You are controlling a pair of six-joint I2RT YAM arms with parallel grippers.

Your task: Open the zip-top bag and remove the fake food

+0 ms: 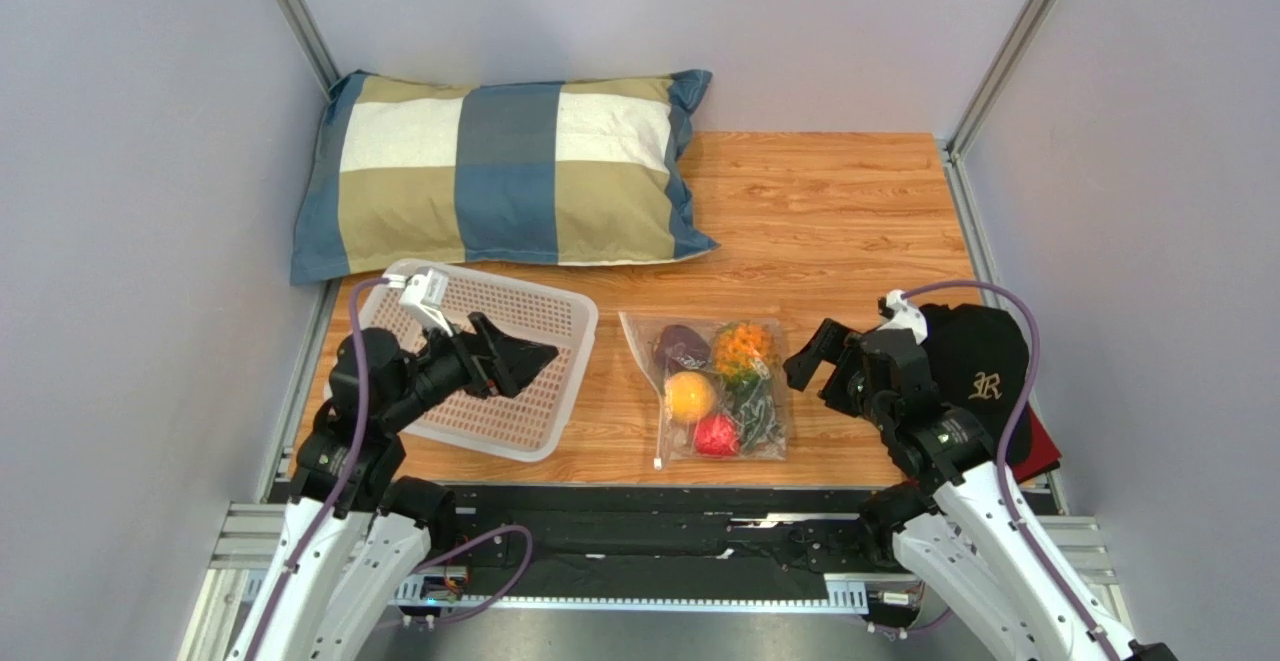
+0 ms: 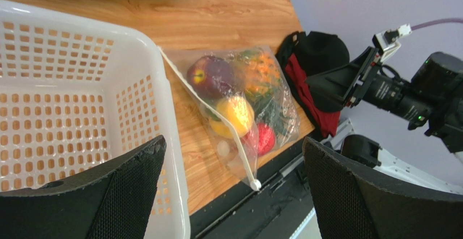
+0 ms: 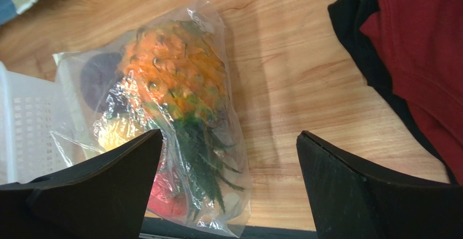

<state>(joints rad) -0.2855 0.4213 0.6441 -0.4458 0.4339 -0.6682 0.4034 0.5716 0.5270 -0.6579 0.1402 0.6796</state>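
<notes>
The zip-top bag lies flat on the wood table near the front edge, shut, with its white zip strip along its left side. Inside it is the fake food: a dark purple piece, a yellow-orange fruit, a red berry, and an orange pineapple with green leaves. My left gripper is open and empty above the basket, left of the bag. My right gripper is open and empty just right of the bag. The bag also shows in the right wrist view.
A white perforated basket stands left of the bag, almost touching it. A checked pillow lies at the back left. A black and red cap lies at the right edge. The table's black front rail runs just below the bag.
</notes>
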